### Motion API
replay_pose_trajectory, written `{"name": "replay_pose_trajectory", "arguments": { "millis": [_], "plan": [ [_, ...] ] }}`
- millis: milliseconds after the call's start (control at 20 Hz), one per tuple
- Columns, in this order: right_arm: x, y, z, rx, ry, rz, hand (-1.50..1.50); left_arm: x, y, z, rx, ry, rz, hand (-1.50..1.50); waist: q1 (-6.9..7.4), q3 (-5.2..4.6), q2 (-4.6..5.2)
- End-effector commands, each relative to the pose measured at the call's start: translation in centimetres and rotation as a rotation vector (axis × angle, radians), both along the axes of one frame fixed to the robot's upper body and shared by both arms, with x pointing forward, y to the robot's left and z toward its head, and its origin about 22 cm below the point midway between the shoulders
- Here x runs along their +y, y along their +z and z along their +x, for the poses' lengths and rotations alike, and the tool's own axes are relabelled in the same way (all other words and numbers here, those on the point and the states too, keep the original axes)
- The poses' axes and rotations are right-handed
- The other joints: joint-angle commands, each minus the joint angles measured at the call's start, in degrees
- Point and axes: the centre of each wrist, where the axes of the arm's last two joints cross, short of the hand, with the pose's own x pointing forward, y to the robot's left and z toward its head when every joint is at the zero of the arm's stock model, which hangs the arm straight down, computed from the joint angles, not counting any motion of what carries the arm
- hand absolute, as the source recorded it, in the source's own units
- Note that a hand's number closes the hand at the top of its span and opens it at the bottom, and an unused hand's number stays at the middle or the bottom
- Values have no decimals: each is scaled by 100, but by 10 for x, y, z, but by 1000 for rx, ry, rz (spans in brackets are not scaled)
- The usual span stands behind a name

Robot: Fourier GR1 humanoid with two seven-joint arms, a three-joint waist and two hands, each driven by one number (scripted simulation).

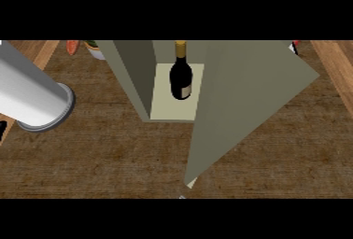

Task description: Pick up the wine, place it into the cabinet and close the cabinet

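The dark wine bottle (180, 79), with its yellow-capped neck, stands upright inside the grey-green cabinet (134, 74) on the pale shelf floor (172, 109). Nothing holds it. The cabinet door (241, 102) is open, swung out toward me, and its lower corner reaches the view's bottom middle. A white cylinder stands at the far left, well clear of the cabinet. Of my left hand (3, 131) only a black sliver shows at the left edge. My right hand shows nowhere.
Behind the cabinet at the top left are an orange item (72, 46) and a small pot with greenery (95, 49). A red item (296, 45) peeks out at the top right. Lighter wooden strips (338, 65) border the dark counter (103, 158).
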Motion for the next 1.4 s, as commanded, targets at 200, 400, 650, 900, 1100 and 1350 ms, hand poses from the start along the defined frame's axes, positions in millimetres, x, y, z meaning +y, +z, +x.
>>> {"name": "replay_pose_trajectory", "arguments": {
  "millis": [200, 400, 650, 900, 1100, 1350],
  "plan": [
    [58, 13, 20, 4, 98, 42, 150, -15, 4, 13, 5, -20, -45, -150, 80, 1, 52],
    [66, 31, 44, -2, 85, 72, 150, -15, 4, 13, -3, -37, -37, -150, 202, -3, 73],
    [98, 58, 74, -29, 60, 73, 150, -20, 2, 19, 21, -17, -44, -150, 129, 7, 50],
    [125, 77, 126, -58, 0, 49, 150, -15, -7, 23, -5, 1, -41, -150, 155, 8, 71],
    [129, 87, 154, -191, -80, -31, 150, -20, -3, 11, -1, 4, -27, -150, 71, 15, 43],
    [129, 73, 203, -150, -140, -48, 150, -10, -7, 12, -4, 10, -26, -150, 93, 15, 55]
  ]
}}
